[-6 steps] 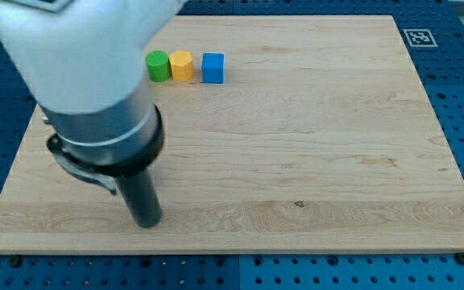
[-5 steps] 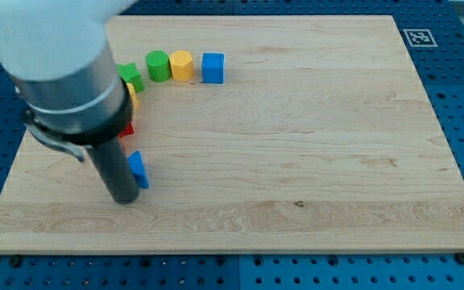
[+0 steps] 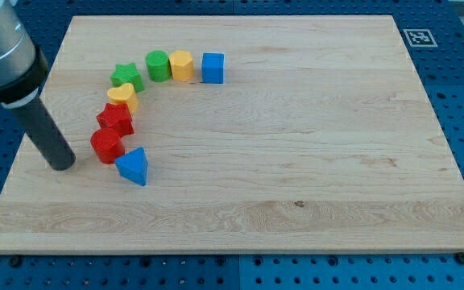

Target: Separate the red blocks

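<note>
Ideally, my tip, a bare rod with no pincer to open or close, should be driven between the touching red star block and red cylinder block.

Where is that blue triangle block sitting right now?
The blue triangle block lies at the view's left, at the bottom end of the curved row, just below-right of the lower red block, with my tip off to its left.

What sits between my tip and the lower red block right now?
Nothing: in the camera view, only a short strip of bare board separates my tip from the lower red block, which lies to the tip's right and touches the upper red block.
</note>
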{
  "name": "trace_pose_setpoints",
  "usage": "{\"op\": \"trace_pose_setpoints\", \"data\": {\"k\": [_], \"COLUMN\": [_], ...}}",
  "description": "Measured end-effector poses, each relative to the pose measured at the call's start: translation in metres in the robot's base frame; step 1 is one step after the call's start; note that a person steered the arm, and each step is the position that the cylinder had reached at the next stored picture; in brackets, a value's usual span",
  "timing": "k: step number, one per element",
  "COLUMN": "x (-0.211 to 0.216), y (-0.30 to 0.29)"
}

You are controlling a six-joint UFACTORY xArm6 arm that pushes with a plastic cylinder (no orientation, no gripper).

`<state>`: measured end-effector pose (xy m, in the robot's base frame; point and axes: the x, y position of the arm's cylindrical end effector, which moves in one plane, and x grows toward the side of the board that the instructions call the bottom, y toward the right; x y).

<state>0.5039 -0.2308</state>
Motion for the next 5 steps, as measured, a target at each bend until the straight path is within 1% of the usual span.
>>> {"op": "trace_pose_setpoints", "data": {"k": [1,3,5], "x": [-0.002,-0.035,-0.054], "y": [0.007,0.031,0.077]}}
